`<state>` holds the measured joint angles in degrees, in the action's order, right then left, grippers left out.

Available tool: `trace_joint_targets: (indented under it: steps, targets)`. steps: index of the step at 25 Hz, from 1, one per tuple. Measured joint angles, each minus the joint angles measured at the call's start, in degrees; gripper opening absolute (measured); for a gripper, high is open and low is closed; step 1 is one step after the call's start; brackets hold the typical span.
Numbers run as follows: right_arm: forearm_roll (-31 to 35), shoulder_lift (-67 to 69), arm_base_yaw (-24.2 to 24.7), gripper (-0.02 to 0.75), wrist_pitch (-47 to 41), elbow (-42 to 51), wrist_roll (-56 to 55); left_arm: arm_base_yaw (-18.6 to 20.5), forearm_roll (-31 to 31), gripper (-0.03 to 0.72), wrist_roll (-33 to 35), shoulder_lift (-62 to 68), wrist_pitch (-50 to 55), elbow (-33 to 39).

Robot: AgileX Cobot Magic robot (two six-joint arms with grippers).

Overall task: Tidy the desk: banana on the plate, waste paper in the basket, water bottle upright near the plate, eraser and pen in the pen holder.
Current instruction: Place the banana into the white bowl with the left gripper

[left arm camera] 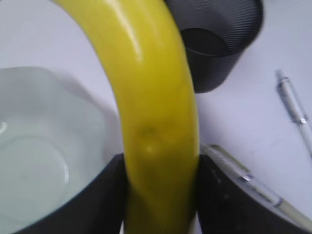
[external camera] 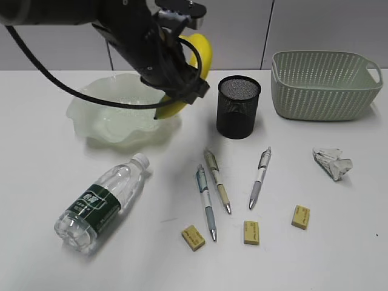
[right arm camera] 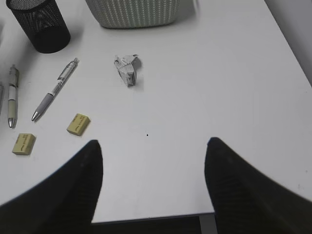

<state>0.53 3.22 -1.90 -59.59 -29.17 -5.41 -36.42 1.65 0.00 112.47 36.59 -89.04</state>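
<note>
The plate sits at the back left of the tabletop with nothing lying in it; the banana hangs above its right rim, clamped between the fingers of the left tool — in the left wrist view the yellow fruit fills the gap between the two dark fingers. The pen holder stands upright just right of the plate, and nothing shows inside it; the basket stands at the back right, its inside not visible from here.

The right tool hovers with its jaws spread wide and nothing between them, over bare tabletop near the front edge; open room lies all round it.

The water bottle lies on its side at the front left, cap toward the plate; three pens lie in the middle, three erasers nearer the front; the waste paper rests on the right, in front of the basket — well apart from it. The surface is plain white; a pale panelled wall runs behind.
</note>
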Motion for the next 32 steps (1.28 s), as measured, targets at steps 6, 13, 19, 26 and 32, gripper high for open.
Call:
trace_joint_targets:
  steps: [6,13,19,26,32]
  targets:
    - [0.0,0.0,0.0,0.519,0.0,0.0,0.0,10.1,0.9,0.319,0.0,2.6,-1.3,0.0]
    - [0.0,0.0,0.0,0.519,0.0,0.0,0.0,13.9,-0.8,0.498,0.0,6.2,-1.5,0.0]
    - [0.0,0.0,0.0,0.519,0.0,0.0,0.0,13.9,-1.1,0.585,0.0,6.3,-0.4,0.0]
    - [0.0,0.0,0.0,0.519,0.0,0.0,0.0,13.9,-1.7,0.550,0.0,-6.0,-3.7,9.5]
    - [0.0,0.0,0.0,0.519,0.0,0.0,0.0,13.9,-0.7,0.528,0.0,-32.6,-7.5,34.6]
